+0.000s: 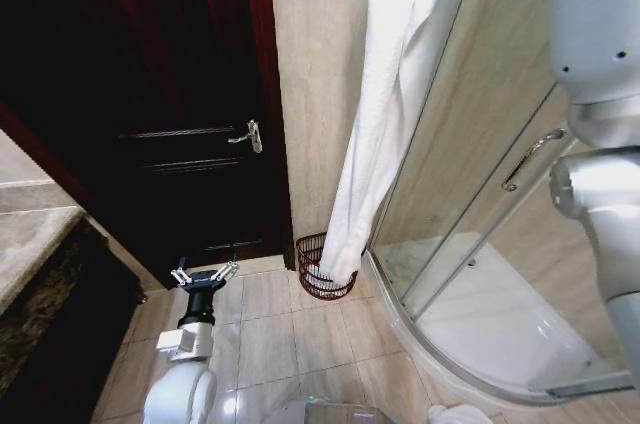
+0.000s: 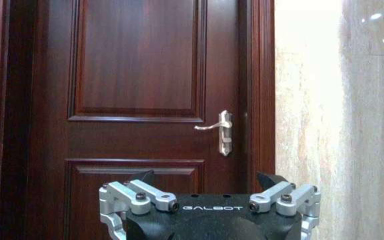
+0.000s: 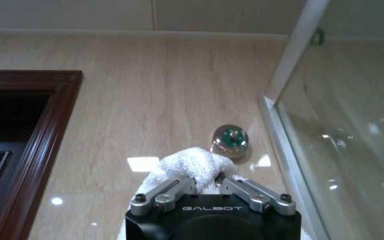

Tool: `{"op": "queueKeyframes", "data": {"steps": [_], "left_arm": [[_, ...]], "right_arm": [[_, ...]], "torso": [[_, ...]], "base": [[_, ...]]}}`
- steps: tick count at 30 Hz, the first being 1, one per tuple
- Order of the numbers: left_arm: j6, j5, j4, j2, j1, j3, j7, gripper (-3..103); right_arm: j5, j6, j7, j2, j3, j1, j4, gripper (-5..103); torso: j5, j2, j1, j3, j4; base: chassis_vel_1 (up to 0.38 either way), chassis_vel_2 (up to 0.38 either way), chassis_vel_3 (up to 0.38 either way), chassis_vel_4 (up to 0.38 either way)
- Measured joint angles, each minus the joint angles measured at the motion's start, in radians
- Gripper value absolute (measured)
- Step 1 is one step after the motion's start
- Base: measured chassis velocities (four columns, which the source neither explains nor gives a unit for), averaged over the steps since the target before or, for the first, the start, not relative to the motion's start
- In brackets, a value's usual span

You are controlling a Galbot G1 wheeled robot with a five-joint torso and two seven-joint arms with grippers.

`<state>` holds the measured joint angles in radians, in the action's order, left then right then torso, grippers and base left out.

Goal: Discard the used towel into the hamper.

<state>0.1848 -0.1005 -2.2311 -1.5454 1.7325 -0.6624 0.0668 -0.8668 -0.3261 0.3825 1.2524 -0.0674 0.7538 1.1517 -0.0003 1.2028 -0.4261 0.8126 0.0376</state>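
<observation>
Tiled bathroom: dark wooden door (image 1: 190, 134) to the left, beige tiled wall behind. The right tool (image 3: 207, 182), raised high, has its fingers clamped on the top of the white towel (image 1: 385, 94), just below a round chrome wall fitting (image 3: 230, 138). The towel hangs down along the glass shower enclosure (image 1: 480, 174), its lower end reaching into the hamper (image 1: 318, 269) on the floor against the wall beside the shower tray. The left tool (image 1: 204, 273) is low, fingers spread wide, facing the door and its handle (image 2: 220, 131).

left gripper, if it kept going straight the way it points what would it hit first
Most likely the dark wooden door: the left gripper, fingers open, points squarely at its lower panel, with nothing visible in between, though depth is uncertain.
</observation>
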Motion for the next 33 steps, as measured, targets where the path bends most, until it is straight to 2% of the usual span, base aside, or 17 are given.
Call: {"op": "queueKeyframes", "data": {"steps": [3,7,11,18,27,33], "left_arm": [[0.016,-0.006,0.003,0.004,0.000,0.004,0.003,100],[-0.013,-0.004,-0.010,0.009,0.003,-0.015,0.005,100],[-0.015,-0.010,-0.017,0.019,0.004,-0.031,0.003,100],[-0.014,-0.014,-0.025,0.026,0.010,-0.037,0.002,100],[-0.003,-0.012,-0.027,0.023,0.010,-0.029,0.003,100],[0.017,-0.015,-0.027,0.022,0.011,-0.025,0.004,100]], "right_arm": [[0.051,0.013,-0.033,0.053,0.014,0.045,-0.090,5],[0.096,0.023,-0.062,0.085,0.022,0.077,-0.146,5],[0.116,0.028,-0.076,0.095,0.022,0.082,-0.166,5],[0.138,0.044,-0.102,0.131,0.035,0.095,-0.228,5],[0.239,0.087,-0.176,0.215,0.096,0.176,-0.398,5],[0.206,0.082,-0.135,0.195,0.060,0.087,-0.327,5]], "torso": [[-0.0002,0.000,0.000,0.000,0.0001],[0.0000,0.000,0.000,0.000,0.0000],[0.0002,0.007,-0.003,0.003,0.0000],[0.0004,0.041,-0.019,0.022,0.0002],[-0.0003,0.096,-0.044,0.052,0.0001],[0.0001,0.107,-0.050,0.059,0.0003]], "base": [[0.000,0.000,0.000,0.000],[0.000,0.000,0.000,0.000],[0.000,0.000,0.000,0.000],[0.000,0.000,0.000,0.000],[0.000,0.000,0.000,0.000],[0.000,0.000,0.000,0.000]]}}
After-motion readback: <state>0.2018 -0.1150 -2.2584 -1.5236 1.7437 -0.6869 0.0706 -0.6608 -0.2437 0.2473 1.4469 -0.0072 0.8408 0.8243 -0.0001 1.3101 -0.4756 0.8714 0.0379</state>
